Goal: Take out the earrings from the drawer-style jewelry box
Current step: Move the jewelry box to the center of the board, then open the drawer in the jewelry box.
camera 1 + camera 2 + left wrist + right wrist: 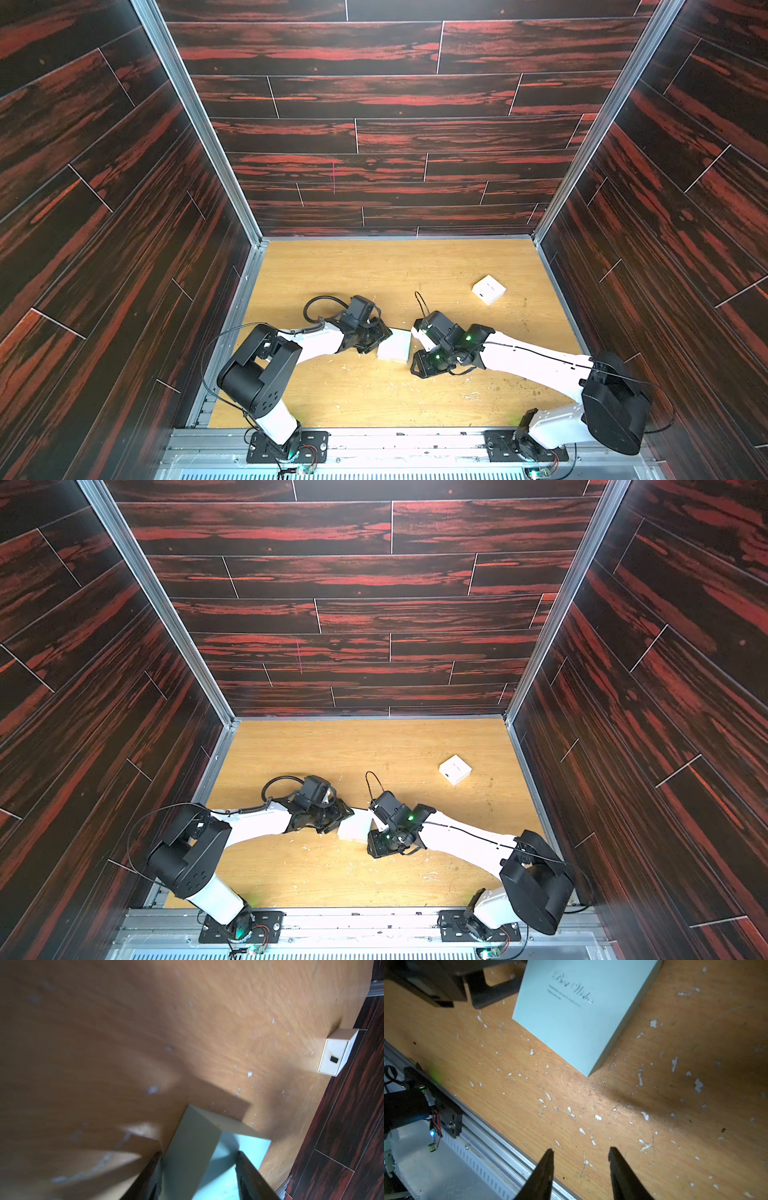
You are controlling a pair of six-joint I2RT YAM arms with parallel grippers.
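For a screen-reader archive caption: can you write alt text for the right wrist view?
A pale box lettered Best Wishes sits on a scratched, paint-flecked wooden table. In the foreground the right gripper is open and empty, its two dark fingers apart above the table.

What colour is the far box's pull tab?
Black pull tab on the white box, clearest in left wrist view.

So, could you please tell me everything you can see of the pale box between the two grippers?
The pale box is a flat, matte, cardboard-looking block, white to pale blue, with silvery script reading Best Wishes on top. It lies flat on the wooden table. The left gripper straddles one end; whether it grips is unclear. No open drawer shows.
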